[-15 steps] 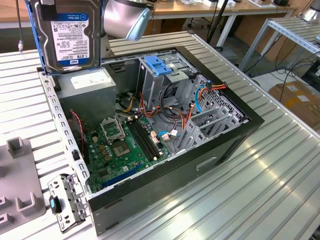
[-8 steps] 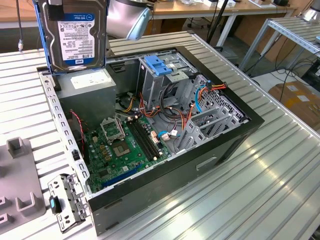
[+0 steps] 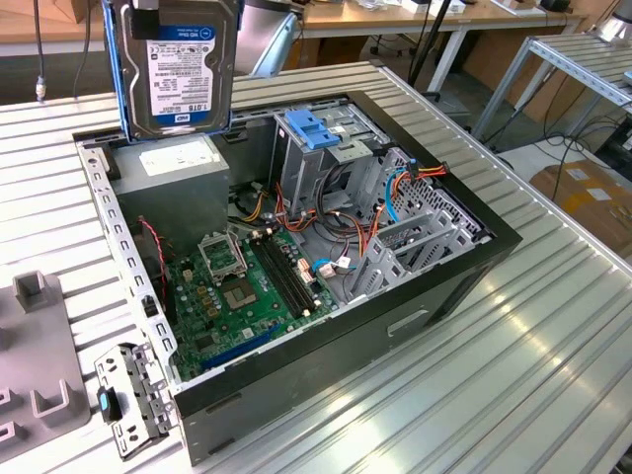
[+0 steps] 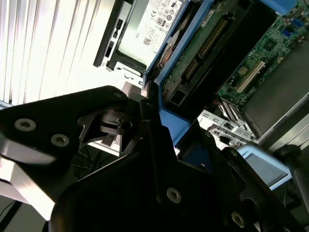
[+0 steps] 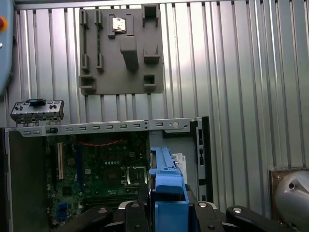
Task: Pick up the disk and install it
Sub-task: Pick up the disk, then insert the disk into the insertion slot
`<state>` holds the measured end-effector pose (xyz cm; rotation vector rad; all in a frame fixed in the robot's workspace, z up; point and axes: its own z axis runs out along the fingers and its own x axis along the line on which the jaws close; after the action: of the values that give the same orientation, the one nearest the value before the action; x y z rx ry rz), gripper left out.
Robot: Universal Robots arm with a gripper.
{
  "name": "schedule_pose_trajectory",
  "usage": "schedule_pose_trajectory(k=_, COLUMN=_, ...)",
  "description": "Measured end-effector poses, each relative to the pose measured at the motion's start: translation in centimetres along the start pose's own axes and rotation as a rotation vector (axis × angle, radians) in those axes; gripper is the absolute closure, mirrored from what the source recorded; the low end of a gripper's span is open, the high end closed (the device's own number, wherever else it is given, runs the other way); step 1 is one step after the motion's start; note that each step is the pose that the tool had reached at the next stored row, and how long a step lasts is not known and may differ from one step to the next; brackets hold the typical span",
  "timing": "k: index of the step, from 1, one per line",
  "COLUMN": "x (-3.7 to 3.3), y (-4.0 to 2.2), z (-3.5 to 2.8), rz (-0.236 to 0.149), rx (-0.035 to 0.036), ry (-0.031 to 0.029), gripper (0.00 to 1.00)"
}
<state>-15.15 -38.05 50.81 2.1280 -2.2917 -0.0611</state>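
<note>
Ribbed metal worktop [image 3: 533, 326] carries one open computer case [image 3: 346, 341]. Above one corner of the case, over its one grey power supply [image 3: 173, 168], one disk [image 3: 178, 74] hangs upright, clear of everything, with its label facing the exterior view. The single gripper [image 5: 166, 199] is clenched on the disk's blue carrier [image 5: 166, 169]. As I judge it, a hold on plastic alone could let the disk twist or slip and fall onto the power supply. A skewed approach could also catch the case's rim, or the loose cables [image 3: 395, 188] beside the one drive cage [image 3: 301, 168].
</note>
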Motion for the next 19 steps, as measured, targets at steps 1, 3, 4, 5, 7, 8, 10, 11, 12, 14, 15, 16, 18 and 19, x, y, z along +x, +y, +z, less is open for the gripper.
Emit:
schedule_pose_trajectory(k=1, x=-0.03, y=-0.51, z=-0.02, rz=0.001, rx=-0.0003, ry=-0.0001, gripper=0.63)
schedule_pose_trajectory(k=3, x=-0.08, y=-1.36, z=-0.05, rz=0.003, rx=-0.0011, ry=-0.0001, gripper=0.63)
schedule_pose_trajectory(k=4, x=-0.09, y=-1.58, z=-0.06, rz=0.003, rx=-0.0013, ry=-0.0001, gripper=0.63)
schedule_pose_trajectory(k=5, x=-0.09, y=-1.78, z=-0.06, rz=0.004, rx=-0.0014, ry=-0.0001, gripper=0.63)
schedule_pose_trajectory(k=7, x=-0.11, y=-2.12, z=-0.07, rz=0.004, rx=-0.0016, ry=-0.0001, gripper=0.63)
schedule_pose_trajectory(k=8, x=-0.12, y=-2.21, z=-0.09, rz=0.004, rx=-0.0017, ry=0.0, gripper=0.63)
schedule_pose_trajectory(k=10, x=-0.11, y=-2.22, z=-0.08, rz=0.005, rx=-0.0017, ry=-0.0001, gripper=0.63)
schedule_pose_trajectory(k=11, x=-0.12, y=-2.23, z=-0.08, rz=0.006, rx=-0.0016, ry=-0.0002, gripper=0.63)
schedule_pose_trajectory(k=12, x=-0.12, y=-2.23, z=-0.08, rz=0.007, rx=-0.0016, ry=-0.0002, gripper=0.63)
schedule_pose_trajectory(k=14, x=-0.1, y=-2.23, z=-0.08, rz=0.007, rx=-0.0016, ry=-0.0002, gripper=0.63)
schedule_pose_trajectory(k=15, x=-0.08, y=-2.23, z=-0.08, rz=0.007, rx=-0.0016, ry=-0.0002, gripper=0.63)
schedule_pose_trajectory(k=16, x=-0.05, y=-2.23, z=-0.08, rz=0.007, rx=-0.0016, ry=-0.0003, gripper=0.63)
schedule_pose_trajectory(k=18, x=0.09, y=-2.25, z=-0.08, rz=0.007, rx=-0.0016, ry=-0.0002, gripper=0.63)
schedule_pose_trajectory(k=19, x=0.14, y=-2.25, z=-0.08, rz=0.007, rx=-0.0015, ry=-0.0002, gripper=0.63)
